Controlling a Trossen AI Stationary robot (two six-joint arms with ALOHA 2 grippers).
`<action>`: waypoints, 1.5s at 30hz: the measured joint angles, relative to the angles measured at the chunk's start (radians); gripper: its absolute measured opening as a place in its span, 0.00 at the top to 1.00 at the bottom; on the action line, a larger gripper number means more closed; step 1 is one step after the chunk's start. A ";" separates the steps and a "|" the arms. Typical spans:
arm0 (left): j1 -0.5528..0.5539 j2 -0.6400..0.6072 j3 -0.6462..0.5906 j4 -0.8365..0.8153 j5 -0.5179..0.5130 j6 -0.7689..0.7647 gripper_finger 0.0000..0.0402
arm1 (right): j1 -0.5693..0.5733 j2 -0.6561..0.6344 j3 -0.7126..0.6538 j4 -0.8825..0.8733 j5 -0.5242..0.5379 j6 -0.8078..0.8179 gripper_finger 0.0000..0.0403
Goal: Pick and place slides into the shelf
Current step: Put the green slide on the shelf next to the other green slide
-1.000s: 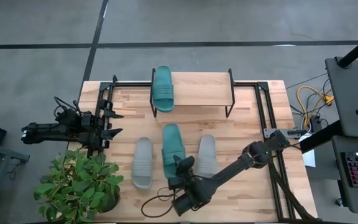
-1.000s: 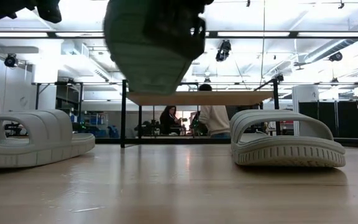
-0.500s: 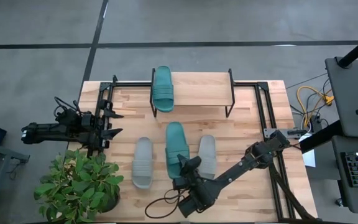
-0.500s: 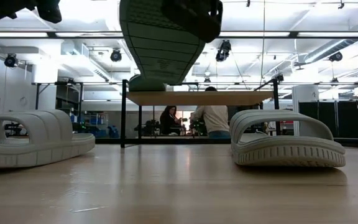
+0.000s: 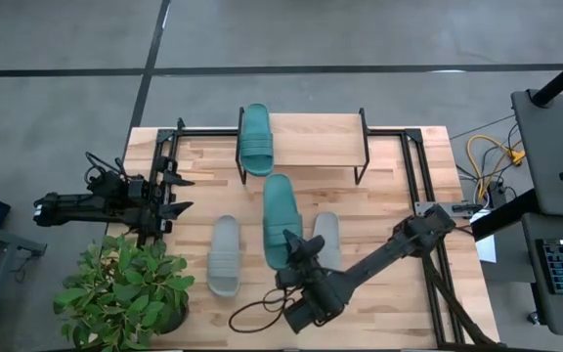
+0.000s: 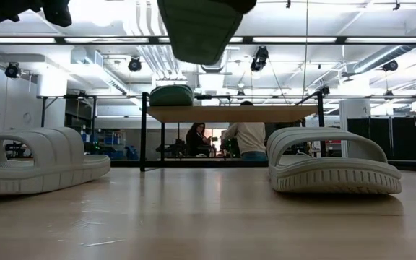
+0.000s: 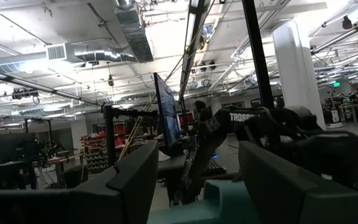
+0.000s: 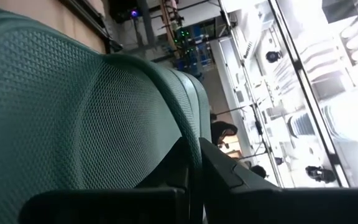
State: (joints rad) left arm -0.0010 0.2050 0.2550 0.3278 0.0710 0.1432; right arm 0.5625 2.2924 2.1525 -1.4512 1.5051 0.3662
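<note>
One teal slide [image 5: 255,140] lies sole-down on the shelf [image 5: 311,147] at the table's far side, also seen in the low view [image 6: 170,94]. A second teal slide [image 5: 281,220] hangs in the air in front of the shelf, with my right gripper [image 5: 304,256] shut on its near end. In the low view its sole [image 6: 197,29] shows at the top. Two light grey slides [image 5: 225,254] [image 5: 325,240] rest on their soles on the table, one to either side of it. My left gripper [image 5: 176,193] waits open at the table's left edge. My right gripper pinches the teal slide's near-end edge [image 8: 193,146] between its two fingers [image 8: 225,171], beside the textured footbed [image 8: 73,112]. The fingers come about level from the table's near side, along the slide. The slide is lifted clear of the table and reaches out toward the shelf.
A potted plant [image 5: 125,288] stands at the near left corner. A black cable [image 5: 252,318] loops on the table near the right arm. Black metal rails [image 5: 420,186] run along the table's sides. People [image 6: 248,137] sit in the room beyond the shelf.
My right gripper has risen and gone toward the shelf with the teal slide. The slide has gone higher above the table, its far end has come nearer the shelf's front, and it has tipped so that its sole faces the low camera less.
</note>
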 joint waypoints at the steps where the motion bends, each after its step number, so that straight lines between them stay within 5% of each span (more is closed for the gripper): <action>1: 0.000 0.000 0.000 0.000 0.000 0.000 0.48 | -0.003 -0.011 0.000 -0.011 0.001 0.003 0.97; 7: 0.000 0.000 0.000 0.000 0.000 0.000 0.48 | -0.013 -0.083 -0.017 -0.119 0.042 0.207 0.97; 19: 0.000 -0.005 0.000 0.003 0.000 0.003 0.48 | -0.026 -0.309 -0.185 -0.120 0.037 0.298 0.97; 27: 0.000 -0.005 0.000 0.003 0.000 0.029 0.48 | -0.074 -0.474 -0.280 -0.100 -0.149 0.342 0.97; 35: 0.000 -0.005 0.000 0.005 0.000 0.030 0.48 | -0.120 -0.574 -0.319 0.035 -0.230 0.134 0.97; 45: 0.000 -0.007 0.000 0.008 0.000 0.030 0.48 | -0.163 -0.635 -0.266 0.412 -0.258 -0.335 0.97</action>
State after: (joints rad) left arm -0.0012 0.1977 0.2550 0.3358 0.0708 0.1734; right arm 0.3993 1.6572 1.8864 -1.0394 1.2468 0.0308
